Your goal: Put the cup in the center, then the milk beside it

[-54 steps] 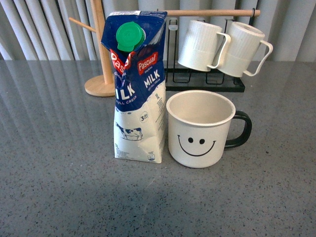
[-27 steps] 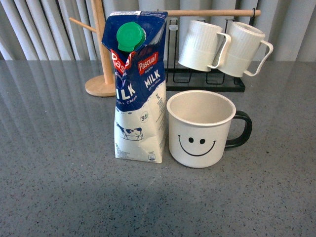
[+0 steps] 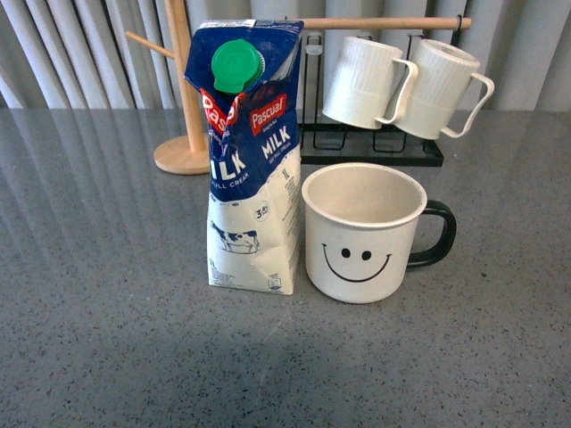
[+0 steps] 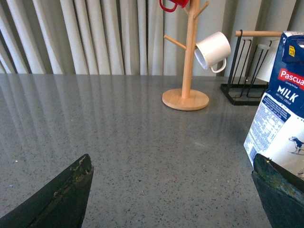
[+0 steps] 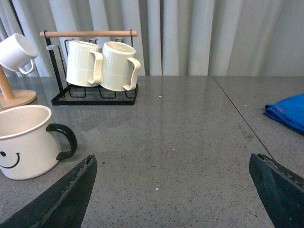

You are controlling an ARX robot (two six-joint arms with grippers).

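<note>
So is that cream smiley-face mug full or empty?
Empty: the front view shows the cream enamel smiley mug with bare inner walls, no liquid.

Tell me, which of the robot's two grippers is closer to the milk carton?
Left. The left gripper has the milk carton right beside one fingertip. The right gripper sees only the smiley cup, which stands between it and the carton.
</note>
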